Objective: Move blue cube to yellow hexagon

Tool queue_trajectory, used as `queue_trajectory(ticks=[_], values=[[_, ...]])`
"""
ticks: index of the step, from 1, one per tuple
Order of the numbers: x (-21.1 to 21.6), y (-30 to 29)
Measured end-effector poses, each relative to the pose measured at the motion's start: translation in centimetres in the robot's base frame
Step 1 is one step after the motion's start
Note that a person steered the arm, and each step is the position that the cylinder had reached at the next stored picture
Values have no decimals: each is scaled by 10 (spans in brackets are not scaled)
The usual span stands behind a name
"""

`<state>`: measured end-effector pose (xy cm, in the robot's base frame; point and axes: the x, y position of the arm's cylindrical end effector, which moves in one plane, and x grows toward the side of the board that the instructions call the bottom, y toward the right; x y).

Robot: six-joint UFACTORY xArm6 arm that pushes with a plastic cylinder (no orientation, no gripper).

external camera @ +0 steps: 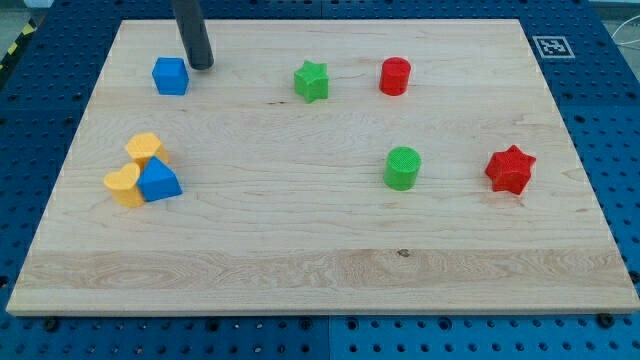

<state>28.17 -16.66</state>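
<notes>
My tip [202, 65] is resting just right of the blue plastic cube [171, 76] on the wooden desk [320, 270], gripping nothing; the yellow hexagon block [144, 149] is sitting well below.

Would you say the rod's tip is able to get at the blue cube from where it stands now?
Probably yes: my tip sits just to the view's right of the blue cube, with only bare wooden board between them.

straight dark grey rod, my tip [202, 66] blunt

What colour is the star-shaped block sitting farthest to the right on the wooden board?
Red. The red star shows plainly in the camera view, near the board's right edge.
</notes>
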Motion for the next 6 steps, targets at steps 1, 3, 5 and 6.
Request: queue_trajectory(ticks=[1,3,5,6], values=[[-6,-9],[13,-36],[59,-42],[84,-42]])
